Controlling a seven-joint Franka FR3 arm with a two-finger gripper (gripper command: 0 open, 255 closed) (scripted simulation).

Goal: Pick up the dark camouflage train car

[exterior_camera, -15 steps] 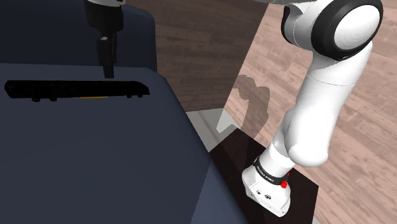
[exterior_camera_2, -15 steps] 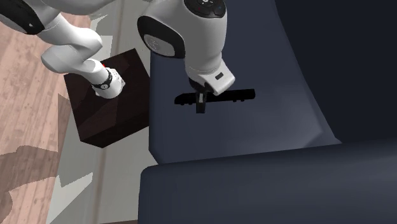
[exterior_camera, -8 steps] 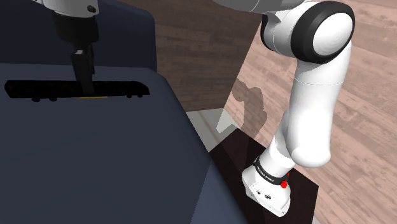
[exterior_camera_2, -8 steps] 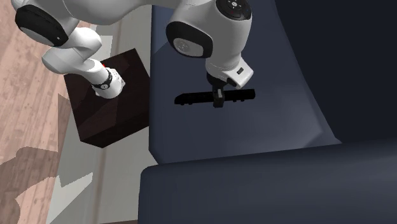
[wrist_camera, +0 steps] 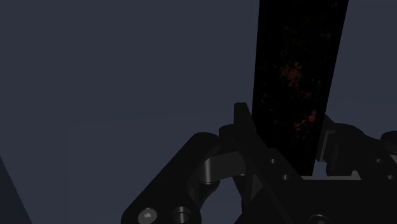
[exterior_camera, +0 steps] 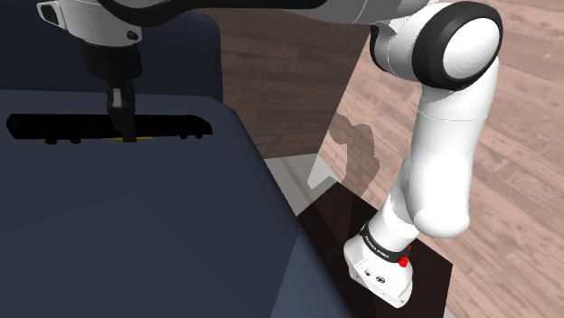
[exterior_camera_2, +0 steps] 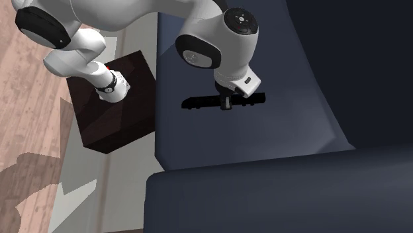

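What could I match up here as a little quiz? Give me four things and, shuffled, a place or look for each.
Things:
1. train car
2. claw
3. box under the arm
4. floor

Places or looks:
A. wooden planks
B. dark brown, beside the sofa
C. lying on the sofa seat
D. at the train car's middle

Pairs: 1-C, 2-D, 3-B, 4-A.

We see a train car [wrist_camera: 296, 76] that is almost black, with tiny orange and red specks on it, and the sofa [exterior_camera: 136, 235] is dark blue. The arm [exterior_camera: 443, 172] is white with black joints. The gripper [exterior_camera: 125, 126] is all black, the stand [exterior_camera_2: 112, 129] is dark brown, and the floor [exterior_camera: 524, 135] has brown wood planks.
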